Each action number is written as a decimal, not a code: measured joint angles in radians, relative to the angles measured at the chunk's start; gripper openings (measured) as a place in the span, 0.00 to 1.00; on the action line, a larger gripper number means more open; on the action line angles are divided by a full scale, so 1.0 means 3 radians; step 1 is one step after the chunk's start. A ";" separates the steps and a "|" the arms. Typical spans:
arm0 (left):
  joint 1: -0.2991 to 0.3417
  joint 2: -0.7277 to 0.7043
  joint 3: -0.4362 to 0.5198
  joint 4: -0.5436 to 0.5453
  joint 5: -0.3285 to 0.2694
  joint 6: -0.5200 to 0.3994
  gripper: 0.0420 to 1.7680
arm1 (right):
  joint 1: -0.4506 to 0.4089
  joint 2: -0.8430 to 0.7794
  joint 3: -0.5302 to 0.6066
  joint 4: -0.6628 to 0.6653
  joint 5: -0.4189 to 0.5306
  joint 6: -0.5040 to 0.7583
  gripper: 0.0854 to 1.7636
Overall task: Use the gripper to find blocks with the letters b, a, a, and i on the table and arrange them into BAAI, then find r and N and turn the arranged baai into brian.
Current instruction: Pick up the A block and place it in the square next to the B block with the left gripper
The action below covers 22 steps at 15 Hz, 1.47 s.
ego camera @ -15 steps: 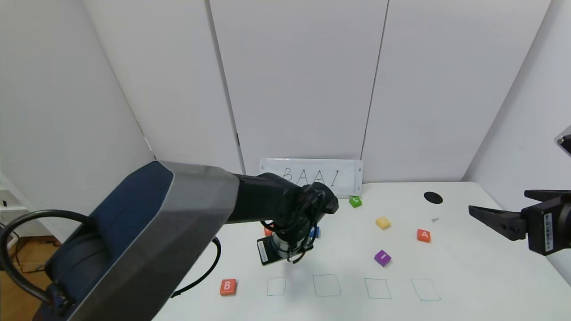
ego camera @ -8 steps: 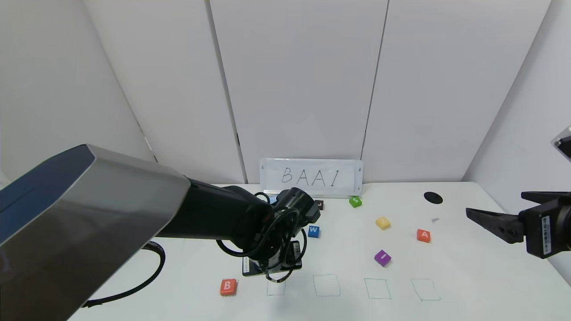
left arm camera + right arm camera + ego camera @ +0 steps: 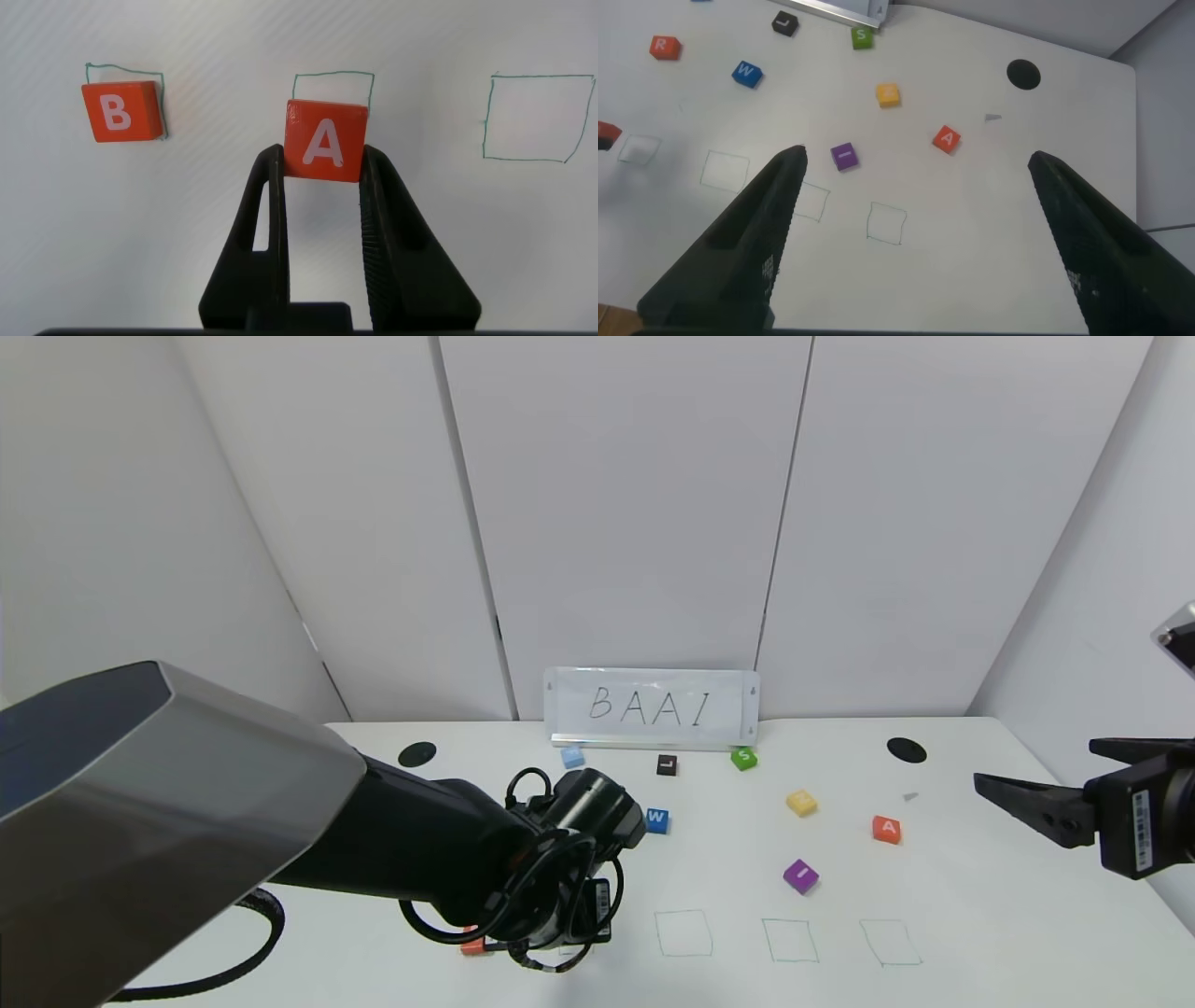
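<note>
My left gripper is shut on an orange-red A cube over the near edge of a green square. I cannot tell whether the cube touches the table. The orange-red B cube sits on the neighbouring square; in the head view it is mostly hidden under my left wrist. The second A cube and the purple I cube lie at the right. The R cube shows only in the right wrist view. My right gripper hangs open at the right edge.
A BAAI sign stands at the back. Blue W, yellow, green S, black L and light blue cubes lie mid-table. Five green squares run along the front. Black holes sit at the back.
My left arm has swung toward the table's front with the A cube, ending beside the B cube. My right arm has barely moved.
</note>
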<state>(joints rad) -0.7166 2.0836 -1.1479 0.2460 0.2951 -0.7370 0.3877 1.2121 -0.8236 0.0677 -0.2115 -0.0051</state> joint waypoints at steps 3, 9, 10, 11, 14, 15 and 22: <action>-0.0043 0.0008 0.0277 -0.0404 0.0121 -0.0001 0.27 | 0.0004 0.0005 0.0004 0.0000 0.0000 0.0003 0.97; -0.0172 0.0145 0.0358 -0.0481 0.0266 -0.0153 0.27 | 0.0010 0.0005 0.0005 0.0000 -0.0001 0.0003 0.97; -0.0180 0.0174 0.0340 -0.0483 0.0288 -0.0169 0.27 | 0.0010 0.0004 0.0005 0.0000 -0.0001 0.0001 0.97; -0.0183 0.0200 0.0320 -0.0489 0.0316 -0.0197 0.27 | 0.0010 0.0002 0.0005 0.0000 -0.0001 0.0001 0.97; -0.0191 0.0265 0.0284 -0.0593 0.0368 -0.0221 0.27 | 0.0010 0.0000 0.0005 -0.0001 0.0000 0.0001 0.97; -0.0198 0.0282 0.0282 -0.0621 0.0370 -0.0228 0.27 | 0.0010 -0.0003 0.0002 0.0000 -0.0001 -0.0001 0.97; -0.0203 0.0338 0.0262 -0.0642 0.0370 -0.0247 0.27 | 0.0010 -0.0001 0.0004 0.0000 0.0000 -0.0001 0.97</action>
<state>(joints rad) -0.7774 2.1849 -1.0694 0.0534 0.4060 -0.8111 0.3906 1.2117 -0.8226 0.0677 -0.2115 -0.0055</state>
